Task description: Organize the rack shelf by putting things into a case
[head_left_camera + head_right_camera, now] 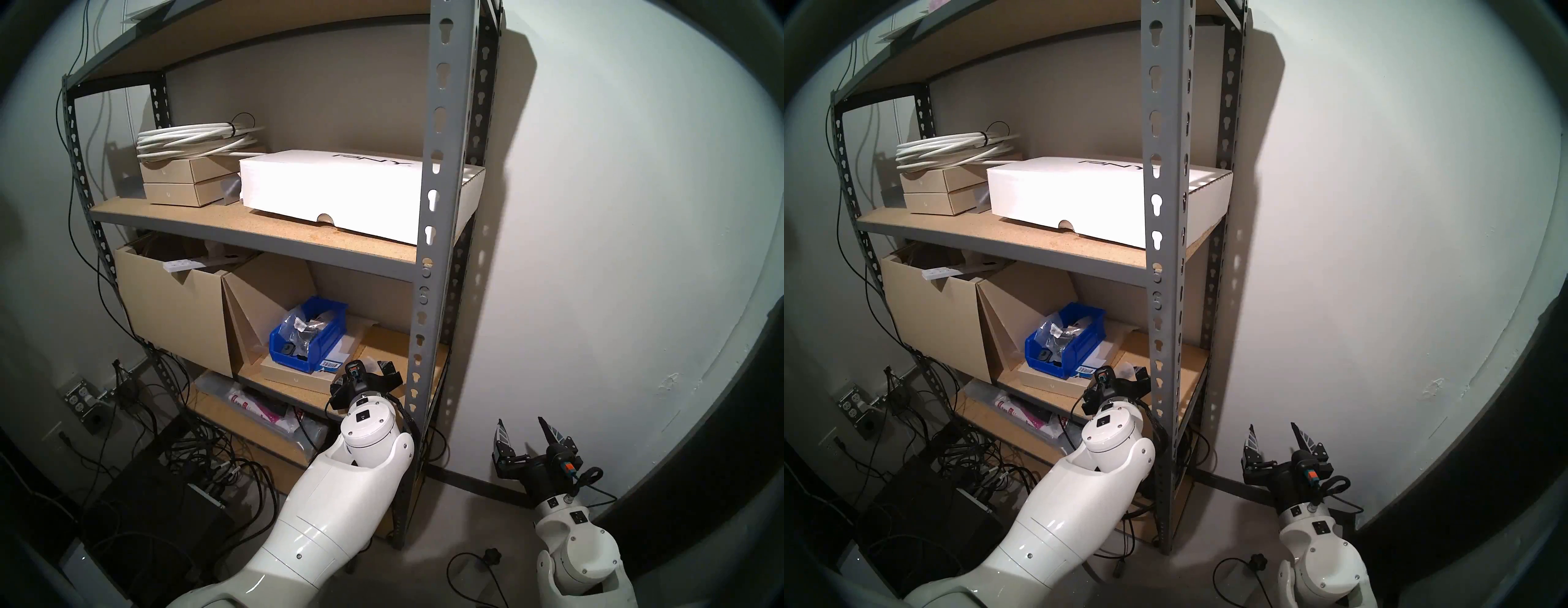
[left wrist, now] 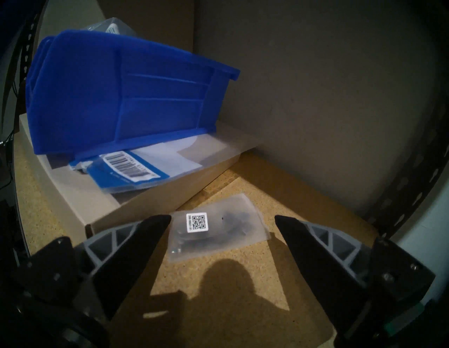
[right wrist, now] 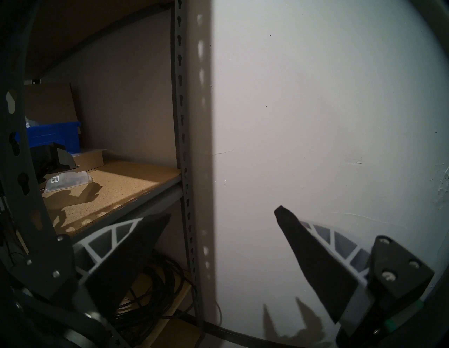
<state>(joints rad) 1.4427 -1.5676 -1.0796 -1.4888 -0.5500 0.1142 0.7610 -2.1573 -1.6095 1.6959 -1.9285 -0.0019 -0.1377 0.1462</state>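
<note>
The blue bin [image 1: 307,335] sits on the rack shelf's [image 1: 441,170] lower board, on a flat tan box, and holds several clear bags of black hardware [image 1: 303,327]. One more clear bag [image 2: 216,233] with a white code label lies flat on the board, right of the tan box. My left gripper [image 2: 222,217] is open, its fingertips on either side of that bag's near end and not touching it. The bag also shows in the right wrist view [image 3: 68,181]. My right gripper [image 1: 521,420] is open and empty, outside the rack near the wall.
A blue-labelled packet [image 2: 128,170] lies under the bin on the flat tan box [image 2: 145,201]. Large cardboard boxes [image 1: 174,305] stand left of the bin. The rack's front right upright [image 1: 424,339] is beside my left wrist. A white box [image 1: 339,191] lies on the shelf above. Cables [image 1: 191,458] cover the floor.
</note>
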